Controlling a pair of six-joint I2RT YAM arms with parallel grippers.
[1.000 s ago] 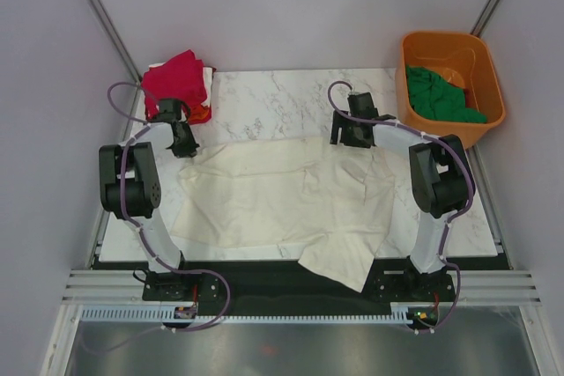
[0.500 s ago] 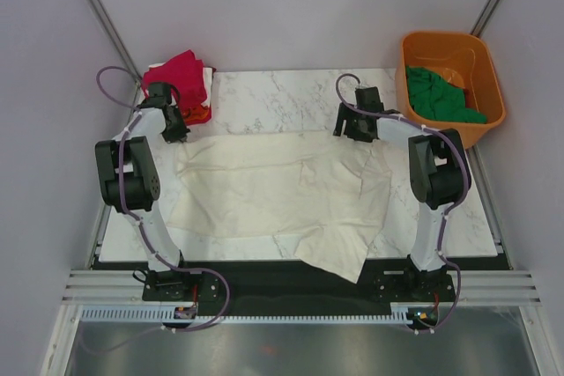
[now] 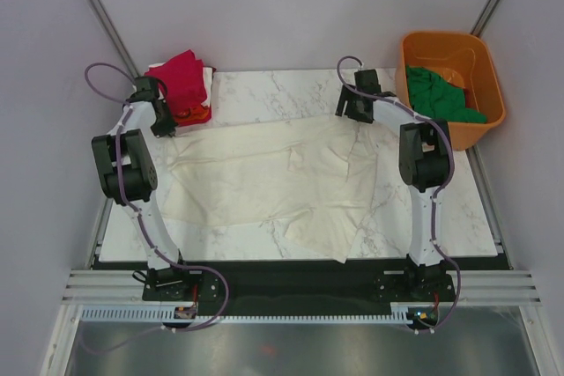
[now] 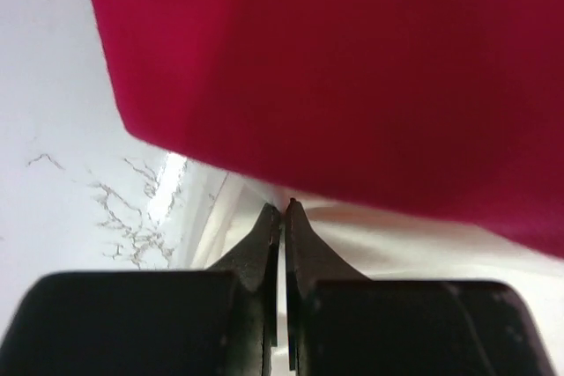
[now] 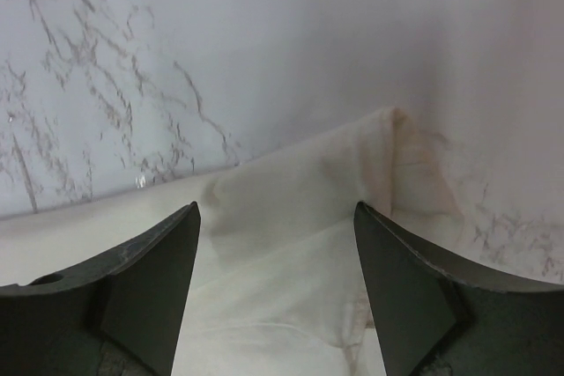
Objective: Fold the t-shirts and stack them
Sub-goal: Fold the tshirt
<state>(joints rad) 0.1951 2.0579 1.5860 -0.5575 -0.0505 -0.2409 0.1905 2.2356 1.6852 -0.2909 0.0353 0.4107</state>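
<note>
A: Containers?
B: One. Orange tub [image 3: 445, 35], off to the right of the right hand [image 5: 275, 209]. Dark green t-shirt [image 3: 436, 94] bunched inside.
A: Left hand [image 4: 282, 209]?
B: Clenched, fingers nearly touching, pinching the far left edge of the cream-white t-shirt [image 3: 264, 178]. Crimson t-shirt [image 4: 352, 59] heaped just beyond its tips. Orange-red t-shirt [image 3: 198, 114] peeks out under the crimson one.
A: The cream one?
B: Spread rumpled on the table [image 3: 264, 94], stretching from the left hand across to the right hand.
A: Right hand?
B: Released, fingers wide apart, holding nothing. The cream shirt's far right corner lies flat under the gap. Cannot tell if the fingers touch it.
</note>
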